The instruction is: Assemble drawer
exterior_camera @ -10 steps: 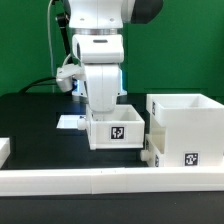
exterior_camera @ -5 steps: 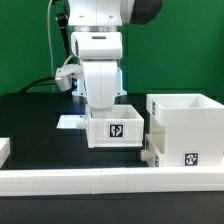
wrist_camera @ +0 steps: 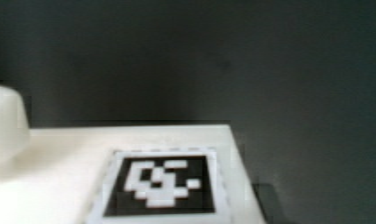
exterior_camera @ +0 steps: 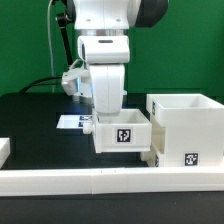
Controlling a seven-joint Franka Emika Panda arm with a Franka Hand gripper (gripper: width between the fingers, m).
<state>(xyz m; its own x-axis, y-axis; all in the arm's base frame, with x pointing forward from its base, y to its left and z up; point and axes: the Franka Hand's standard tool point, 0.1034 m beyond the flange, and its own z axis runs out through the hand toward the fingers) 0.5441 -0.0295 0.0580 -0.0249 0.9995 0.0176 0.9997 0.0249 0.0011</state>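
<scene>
Along the bottom edge, a low rail (exterior_camera: pixel 100 180); at lower right, the tall case (exterior_camera: pixel 187 128), its tag facing out. Mid-frame, just left of the case, a tagged tray (exterior_camera: pixel 122 132) under the arm (exterior_camera: pixel 105 60). Gripper (exterior_camera: pixel 108 112) inside the tray; fingers nearly closed.

Flat bright green backdrop wall (exterior_camera: pixel 30 40) behind scene, evenly lit. Thin pale grey cable (exterior_camera: pixel 52 45) hanging down in front of it on exterior view's left. Matte black tabletop (exterior_camera: pixel 35 135) below. Long low white rail (exterior_camera: pixel 70 181) along near edge. Thin flat white marker board (exterior_camera: pixel 72 121) with black tags lying on tabletop. Black strip at bottom.
</scene>
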